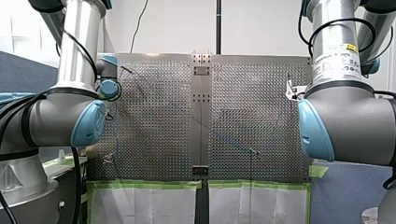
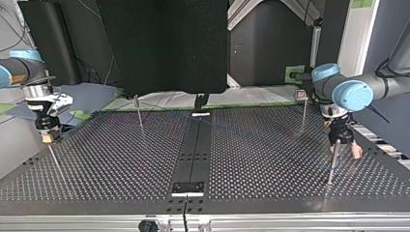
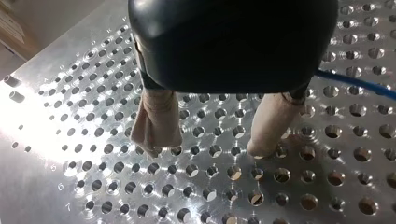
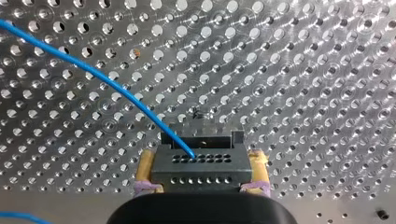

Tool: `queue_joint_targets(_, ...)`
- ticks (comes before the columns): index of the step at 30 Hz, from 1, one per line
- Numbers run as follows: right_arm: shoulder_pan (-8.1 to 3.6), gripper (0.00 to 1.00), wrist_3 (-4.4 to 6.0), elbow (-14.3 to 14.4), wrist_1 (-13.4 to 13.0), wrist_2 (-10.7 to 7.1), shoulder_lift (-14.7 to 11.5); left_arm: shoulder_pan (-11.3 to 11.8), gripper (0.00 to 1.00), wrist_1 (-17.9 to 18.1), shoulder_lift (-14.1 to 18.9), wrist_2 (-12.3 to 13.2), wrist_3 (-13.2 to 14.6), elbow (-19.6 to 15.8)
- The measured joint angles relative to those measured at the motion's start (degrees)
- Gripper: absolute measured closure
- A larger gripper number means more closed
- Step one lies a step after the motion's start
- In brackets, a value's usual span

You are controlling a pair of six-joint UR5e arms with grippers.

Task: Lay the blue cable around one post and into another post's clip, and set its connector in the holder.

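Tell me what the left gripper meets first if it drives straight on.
Likely the perforated table; nothing sits between the left gripper and it. The blue cable runs beside the gripper, off that line.

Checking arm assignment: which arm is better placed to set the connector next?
Right. The right tool is shut on the black connector, blue cable attached; the left tool is open, holding nothing.

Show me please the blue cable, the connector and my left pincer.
blue cable (image 4: 121, 93), right wrist view, middle of its run
connector (image 4: 201, 170), right wrist view, its black holed face
left pincer (image 3: 207, 150), left wrist view, midway between its fingertips
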Motion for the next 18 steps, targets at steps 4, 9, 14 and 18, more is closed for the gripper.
queue_joint_targets(4, 0.00, 1.00, 0.00, 0.0, 0.0, 0.00, 0.0, 0.0, 0.01, 0.0, 0.0, 0.0, 0.0, 0.0)
queue_joint_targets(9, 0.00, 0.96, 0.00, 0.0, 0.0, 0.00, 0.0, 0.0, 0.01, 0.0, 0.0, 0.0, 0.0, 0.0)
queue_joint_targets(14, 0.00, 0.60, 0.00, 0.0, 0.0, 0.00, 0.0, 0.0, 0.01, 0.0, 0.0, 0.0, 0.0, 0.0)
queue_joint_targets(18, 0.00, 0.10, 0.00, 0.0, 0.0, 0.00, 0.0, 0.0, 0.01, 0.0, 0.0, -0.1, 0.1, 0.0)
